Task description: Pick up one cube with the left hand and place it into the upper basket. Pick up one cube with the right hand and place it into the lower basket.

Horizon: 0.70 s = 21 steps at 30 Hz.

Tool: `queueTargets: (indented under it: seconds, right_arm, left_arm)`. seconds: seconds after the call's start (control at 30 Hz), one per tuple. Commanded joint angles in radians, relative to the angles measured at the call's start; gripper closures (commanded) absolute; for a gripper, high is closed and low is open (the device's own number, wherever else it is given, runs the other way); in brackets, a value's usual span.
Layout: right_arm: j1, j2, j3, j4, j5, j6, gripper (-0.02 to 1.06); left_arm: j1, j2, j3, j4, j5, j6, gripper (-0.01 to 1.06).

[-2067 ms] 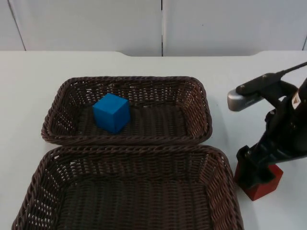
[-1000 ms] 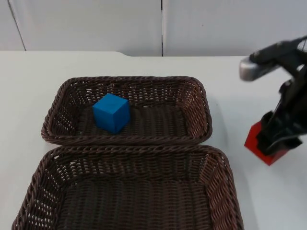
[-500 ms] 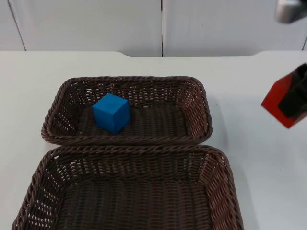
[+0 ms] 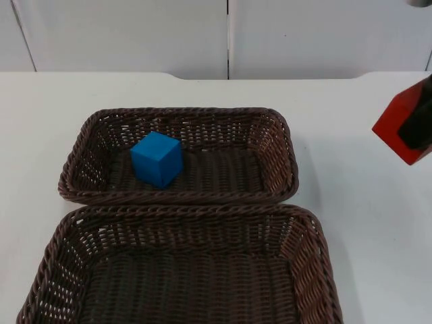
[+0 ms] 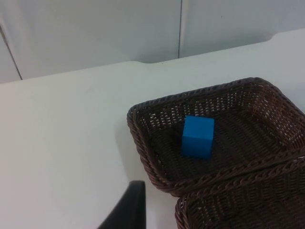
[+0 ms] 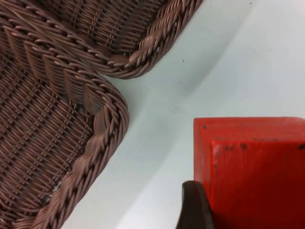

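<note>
While two wicker baskets lie touching, the upper basket (image 4: pixel 283 145) holds one blue cube (image 4: pixel 156 158); the lower basket (image 4: pixel 317 270) is bare; the right gripper (image 4: pixel 417 129), raised beside them, clamps one red cube (image 4: pixel 393 126); no writing is legible.

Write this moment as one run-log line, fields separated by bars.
blue cube: in upper wicker basket | right gripper: holds red cube aloft | lower wicker basket: empty

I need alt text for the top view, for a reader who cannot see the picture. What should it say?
The right gripper holds a red cube in the air above the white table, to the right of two brown wicker baskets. The upper basket contains a blue cube; the lower basket in front of it holds nothing.
</note>
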Motion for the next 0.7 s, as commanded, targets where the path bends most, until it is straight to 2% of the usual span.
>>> queueTargets:
  seconds: [0.0,0.13,0.43,0.67]
  right_arm:
    - [0.006,-0.010,-0.003,0.003,-0.013,-0.002,1.05]
    - [0.006,-0.010,-0.003,0.010,-0.010,-0.002,1.05]
    - [0.007,-0.010,-0.003,0.131,-0.006,-0.002,1.05]
    - [0.007,-0.010,-0.003,0.186,0.010,-0.010,1.05]
  left_arm:
    - [-0.003,-0.005,0.005,0.007,-0.013,-0.008,0.00]
    - [-0.003,-0.005,0.005,0.007,-0.013,-0.008,0.00]
    - [-0.003,-0.005,0.005,0.007,-0.022,-0.008,0.00]
    - [-0.003,-0.005,0.005,0.007,-0.024,-0.008,0.00]
